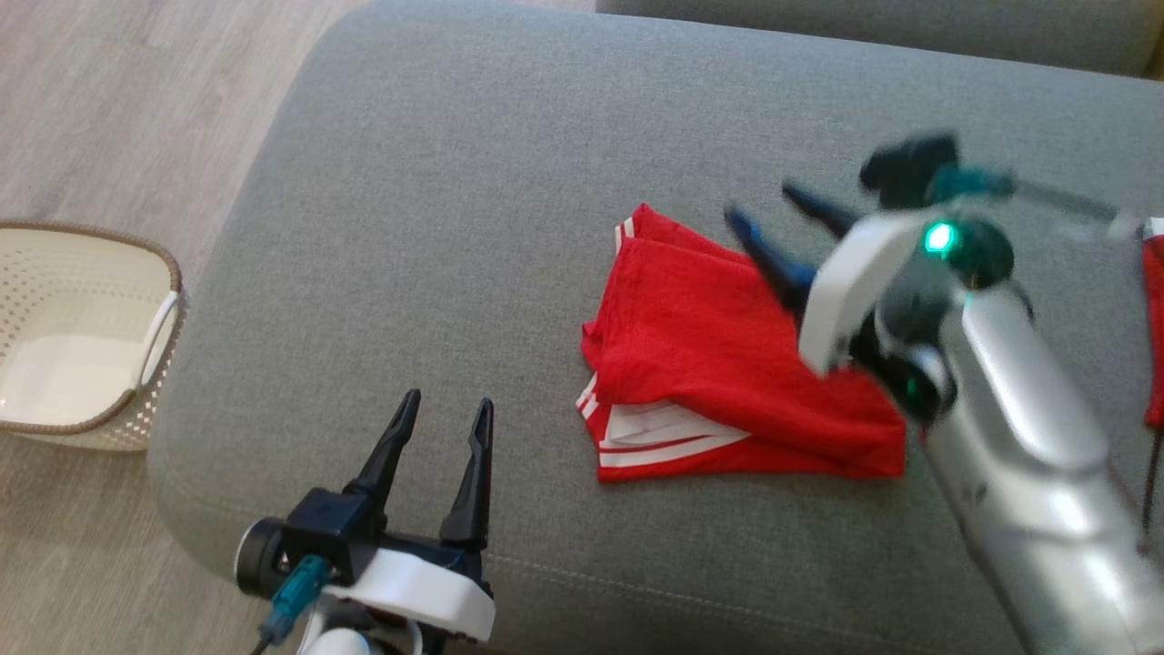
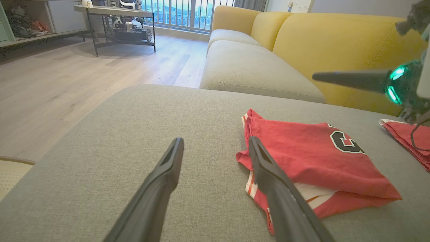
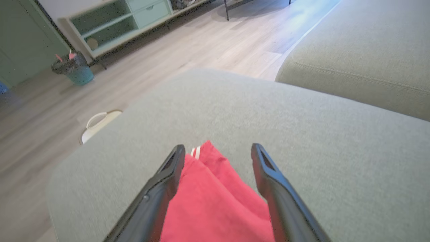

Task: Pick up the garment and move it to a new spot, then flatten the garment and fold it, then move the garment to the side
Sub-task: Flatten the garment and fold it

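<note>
Folded garment (image 1: 727, 364) lies on grey cushion (image 1: 455, 182), 3 o'clock in head view. R end effector (image 1: 760, 202) hovers at its 1 o'clock, jaws apart, empty. L end effector (image 1: 450, 398) open at 8 o'clock, prob. parked clear of the fold.

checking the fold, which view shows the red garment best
The left wrist view: the folded red garment lies sharp on the grey cushion, black logo showing. The head view has it partly behind the right arm. The right wrist view catches one corner between open jaws.
</note>
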You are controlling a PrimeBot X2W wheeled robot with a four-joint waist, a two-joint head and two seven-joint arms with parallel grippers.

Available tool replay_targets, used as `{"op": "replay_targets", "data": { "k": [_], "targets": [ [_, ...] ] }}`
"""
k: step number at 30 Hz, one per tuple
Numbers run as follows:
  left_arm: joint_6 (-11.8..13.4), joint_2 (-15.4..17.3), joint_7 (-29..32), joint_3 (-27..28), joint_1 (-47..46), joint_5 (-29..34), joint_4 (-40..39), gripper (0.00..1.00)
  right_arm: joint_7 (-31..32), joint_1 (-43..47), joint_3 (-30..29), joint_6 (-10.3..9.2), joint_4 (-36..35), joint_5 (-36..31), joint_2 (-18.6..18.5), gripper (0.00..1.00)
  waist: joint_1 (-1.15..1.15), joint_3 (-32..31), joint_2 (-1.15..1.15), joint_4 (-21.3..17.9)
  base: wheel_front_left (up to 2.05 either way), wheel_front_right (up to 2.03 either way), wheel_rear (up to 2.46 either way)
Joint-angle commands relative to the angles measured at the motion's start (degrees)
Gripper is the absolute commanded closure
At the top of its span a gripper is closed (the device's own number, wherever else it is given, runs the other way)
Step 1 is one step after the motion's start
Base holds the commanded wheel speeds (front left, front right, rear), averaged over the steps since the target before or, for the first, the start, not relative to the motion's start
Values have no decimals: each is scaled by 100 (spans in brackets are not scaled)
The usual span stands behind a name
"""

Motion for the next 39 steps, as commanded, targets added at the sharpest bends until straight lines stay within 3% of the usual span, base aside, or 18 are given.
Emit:
{"op": "replay_targets", "data": {
  "k": [1,5,6,8,15,25,31,36,39],
  "targets": [
    [-3,27,-51,221,-150,44,-208,0,-89,76,134,-1,-257,-92,1,0,0,5,0,-2,0,0,0],
    [-9,30,-51,256,-134,47,-221,0,-449,475,506,-1,-593,-76,-21,0,0,-1,0,-46,0,0,0],
    [-13,27,-51,253,-128,48,-218,0,-520,551,597,-1,-583,-70,-13,18,0,-5,0,-52,0,0,0],
    [-34,27,-51,234,-138,57,-212,0,-760,618,764,-1,-496,-157,5,100,0,-10,0,-47,0,0,0],
    [-56,82,-41,201,-167,72,-192,0,-1321,701,1349,-1,394,-418,306,100,0,-95,0,85,0,0,0],
    [21,107,-14,160,-36,46,-253,0,-1367,980,2562,-1,839,433,567,100,0,-163,0,136,0,0,0],
    [62,126,-8,180,-72,51,-314,0,-1969,553,2247,-1,817,428,539,100,0,-89,0,50,0,0,0],
    [45,112,11,136,-169,62,-314,0,-2368,71,1625,-1,1566,-138,538,100,0,-26,0,70,0,0,0],
    [33,97,9,118,-200,51,-294,0,-2340,-91,1534,-1,2164,-466,563,100,0,-1,0,114,0,0,0]
  ]
}}
